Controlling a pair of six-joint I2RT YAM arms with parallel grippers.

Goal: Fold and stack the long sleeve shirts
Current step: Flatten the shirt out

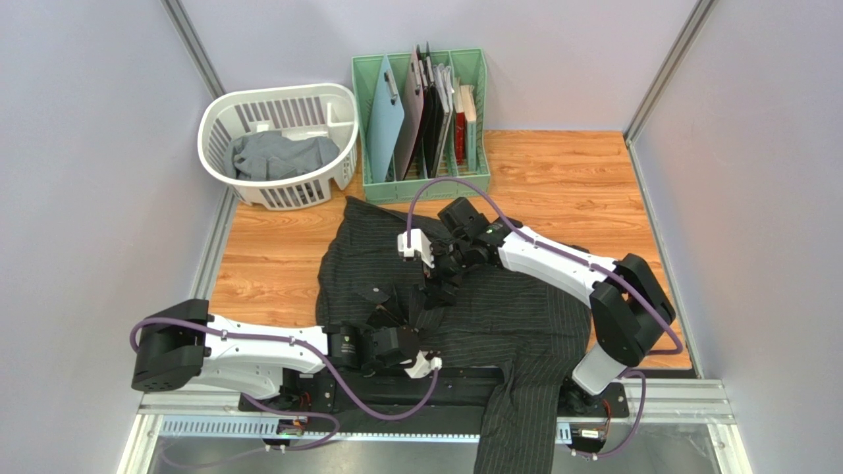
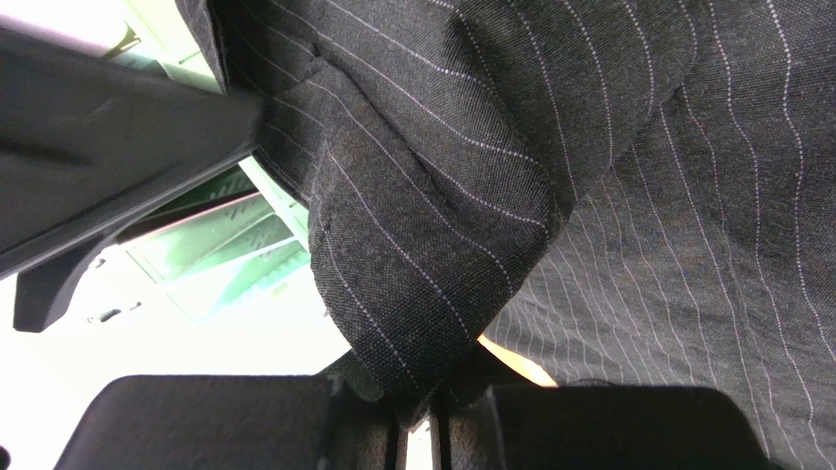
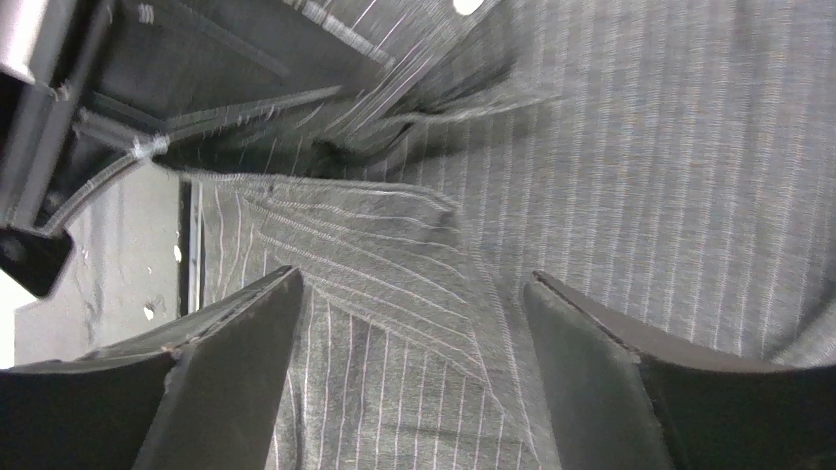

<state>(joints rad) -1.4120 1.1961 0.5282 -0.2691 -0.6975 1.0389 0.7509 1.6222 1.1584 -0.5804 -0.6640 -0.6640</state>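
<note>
While the black pinstriped shirt (image 1: pixel 465 306) lies rumpled on the table (image 1: pixel 554 168) just in front of the green rack (image 1: pixel 368 178), I have the left gripper (image 2: pixel 417 419) nearly closed on a doubled fold of its cloth. The fold is pinched between the pads and lifted a little. The right gripper (image 3: pixel 412 279) is spread wide and holds nothing. It hovers over the striped fabric on the rack side of the left one, with a seam and a flap of cloth lying between its jaws.

I judge this to be an early fold, since the shirt is neither flat nor squared. To do it well, I would bring the right gripper down onto a single layer near that seam and close it there. Then I would move both arms together so the cloth travels taut, without dragging the layer beneath. The left pinch looks thick, so it may hold more layers than I want. I would check that before pulling.

One sleeve (image 1: pixel 515 425) hangs over the table edge farthest from the rack, between the arm bases. It could snag there or pull the body askew, so it needs bringing in. The two grippers are close together over the cloth, and I would watch their cables. The grey shirt (image 1: pixel 282 156) waits in the white basket (image 1: pixel 218 118) just left of the rack, well out of the way. The shirt's far edge lies right against the rack's foot, leaving little room to spread the cloth that way.
</note>
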